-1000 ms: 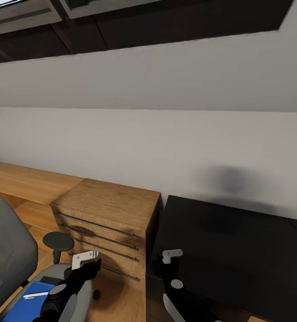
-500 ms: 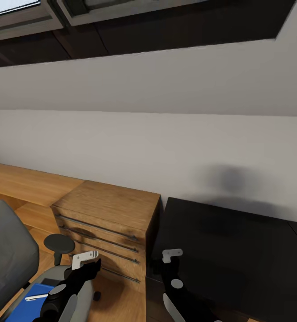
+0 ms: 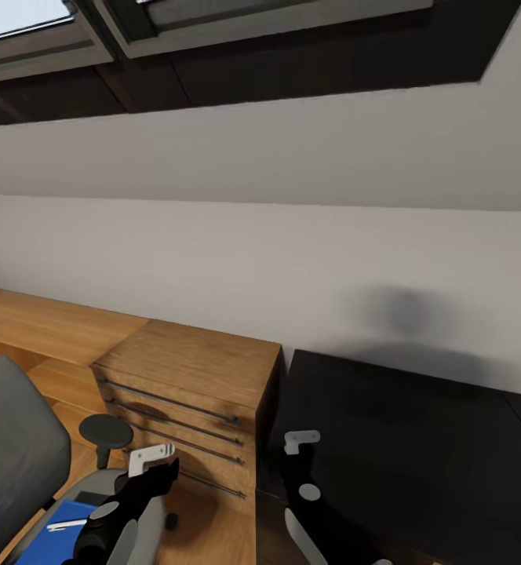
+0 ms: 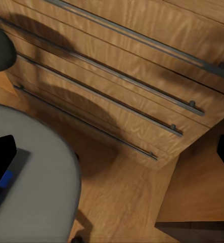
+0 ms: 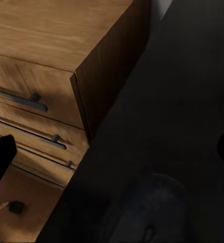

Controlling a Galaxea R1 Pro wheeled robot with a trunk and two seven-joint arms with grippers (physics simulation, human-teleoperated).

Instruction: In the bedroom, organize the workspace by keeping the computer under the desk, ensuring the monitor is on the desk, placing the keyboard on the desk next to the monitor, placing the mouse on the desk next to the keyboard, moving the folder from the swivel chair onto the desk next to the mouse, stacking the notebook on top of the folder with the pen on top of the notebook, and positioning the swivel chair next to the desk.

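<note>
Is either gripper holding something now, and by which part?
Nothing is held: left gripper and right gripper are both open and empty.

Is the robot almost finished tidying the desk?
Not nearly. The blue folder with the pen on it is still on the swivel chair. The visible part of the black desk is not quite bare. The left hand and right hand hold nothing, so moving the folder remains.

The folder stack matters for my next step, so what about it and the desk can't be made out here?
- Folder, head view: cut by the bottom edge, partly behind the left arm.
- Pen: too thin to judge.
- Notebook: cannot be told from the folder.
- Desk: right end runs off the frame.
</note>
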